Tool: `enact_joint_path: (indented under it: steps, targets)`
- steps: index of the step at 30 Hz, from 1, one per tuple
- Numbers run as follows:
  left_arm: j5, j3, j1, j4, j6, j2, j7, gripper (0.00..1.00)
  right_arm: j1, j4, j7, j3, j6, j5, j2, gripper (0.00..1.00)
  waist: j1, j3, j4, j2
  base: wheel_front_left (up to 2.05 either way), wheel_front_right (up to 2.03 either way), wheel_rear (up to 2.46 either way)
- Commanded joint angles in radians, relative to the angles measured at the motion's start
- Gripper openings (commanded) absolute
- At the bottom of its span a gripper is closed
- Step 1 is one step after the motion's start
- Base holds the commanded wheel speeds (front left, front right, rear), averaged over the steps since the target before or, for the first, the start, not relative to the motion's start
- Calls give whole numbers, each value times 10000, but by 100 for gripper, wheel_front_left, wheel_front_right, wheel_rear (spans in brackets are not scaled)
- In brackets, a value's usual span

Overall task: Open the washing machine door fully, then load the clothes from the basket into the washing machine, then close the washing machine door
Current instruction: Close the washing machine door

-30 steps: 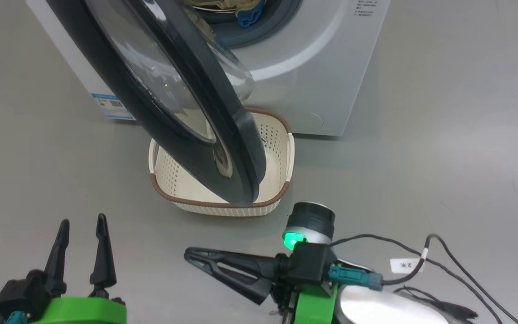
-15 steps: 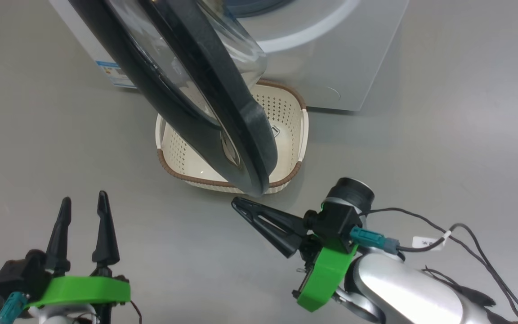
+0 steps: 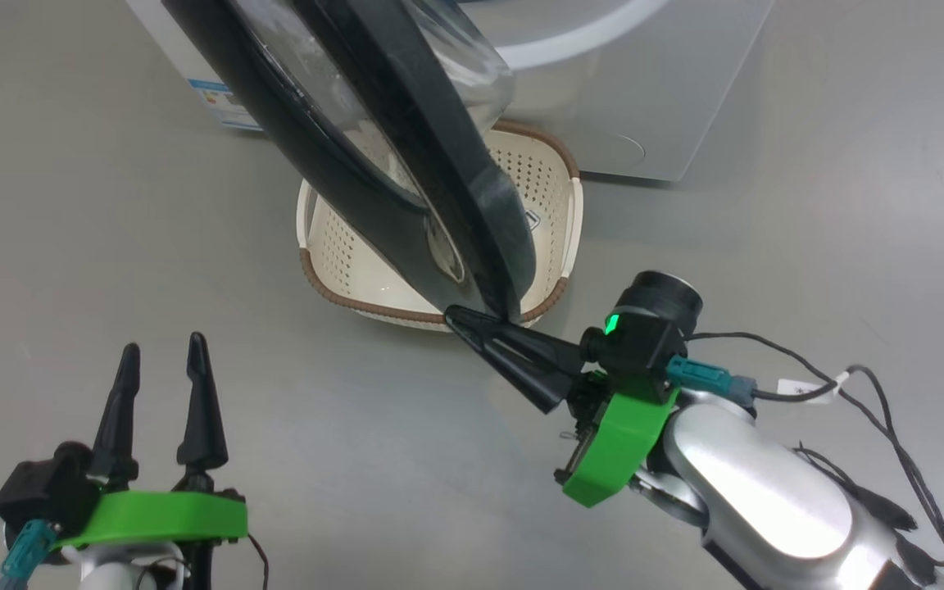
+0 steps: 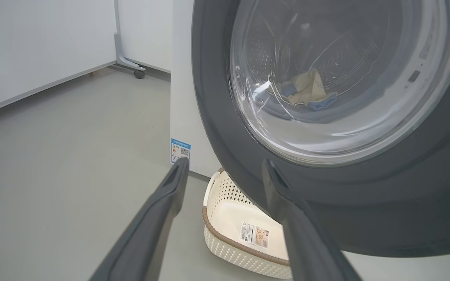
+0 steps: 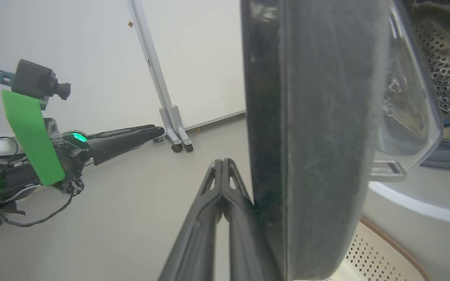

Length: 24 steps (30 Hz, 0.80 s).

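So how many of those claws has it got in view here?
2. The left claw hangs open at the lower left of the head view. The right claw is shut, its tips against the lower edge of the washing machine door, beside the basket.

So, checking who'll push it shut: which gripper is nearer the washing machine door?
Right. The right gripper, shut, has its tips at the free edge of the washing machine door, seemingly touching; the left gripper hangs open off to the door's left, apart.
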Motion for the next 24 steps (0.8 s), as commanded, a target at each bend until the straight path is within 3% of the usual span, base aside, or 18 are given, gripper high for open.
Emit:
enact_joint_path:
  steps: [1, 24]
  targets:
    - [-42, 324, -230, -295, 4, 105, -139, 100, -213, -222, -102, -226, 35, -66, 172, 0, 0, 5, -8, 0, 0, 0, 0]
    - [-118, -93, -303, -203, 4, 177, -139, 100, -583, 752, -145, -3436, 35, -935, 785, 0, 0, 33, 16, 0, 0, 0, 0]
